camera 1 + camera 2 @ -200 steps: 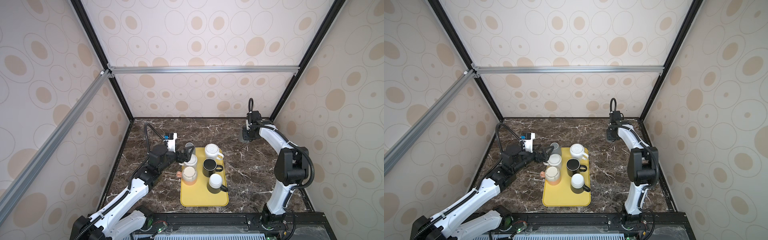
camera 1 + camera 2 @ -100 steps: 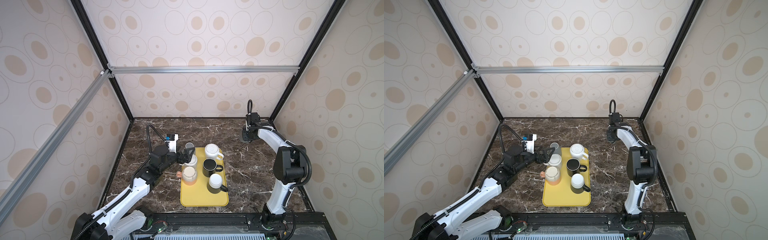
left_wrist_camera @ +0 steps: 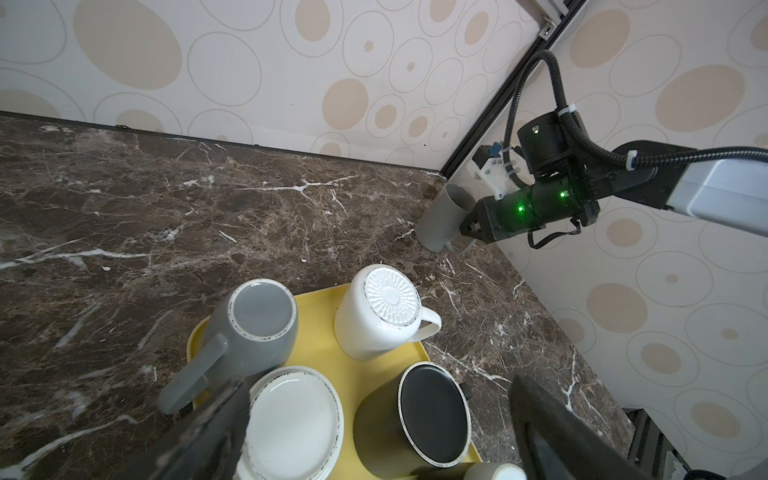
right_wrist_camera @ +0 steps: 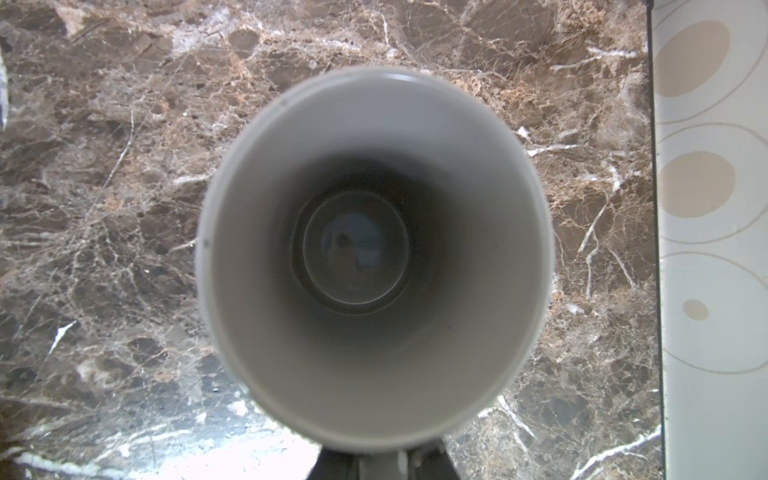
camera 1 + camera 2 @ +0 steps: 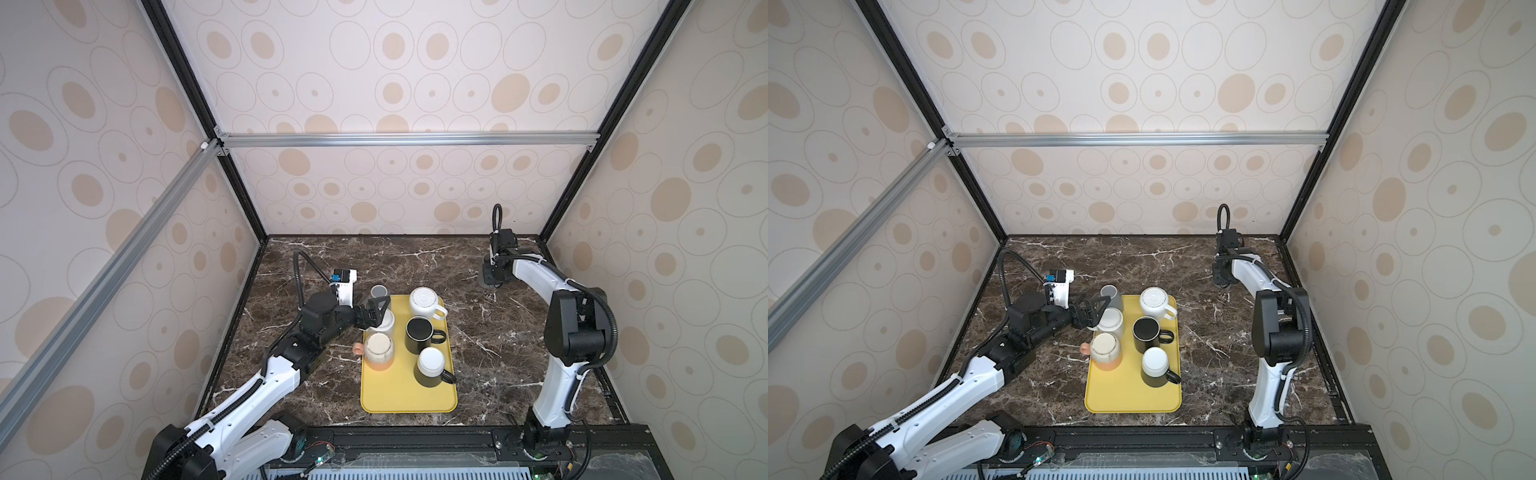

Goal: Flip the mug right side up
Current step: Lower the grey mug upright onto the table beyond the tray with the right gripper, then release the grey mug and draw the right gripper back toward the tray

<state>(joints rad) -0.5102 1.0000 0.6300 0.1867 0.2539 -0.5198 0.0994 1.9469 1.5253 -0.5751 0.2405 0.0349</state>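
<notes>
Grey mug (image 3: pixel 440 216), mouth up, has its handle pinched in the right gripper (image 3: pixel 467 230). Six other mugs (image 5: pixel 419 330) crowd one yellow tray (image 5: pixel 399 399), with the left gripper (image 5: pixel 376 311) spread wide above them.

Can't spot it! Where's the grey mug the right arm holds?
In both top views the grey mug is far right, near the back wall, held by the right gripper.

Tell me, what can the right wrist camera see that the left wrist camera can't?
Only the right wrist view looks down inside the plain grey cylindrical mug, right to its round bottom. Only the left wrist view shows the yellow plastic tray, the other mugs on it, and the grey mug's outside wall. Both show that grey mug standing upright, the right gripper shut at its handle, the brown marble tabletop and the spotted wallpaper.
</notes>
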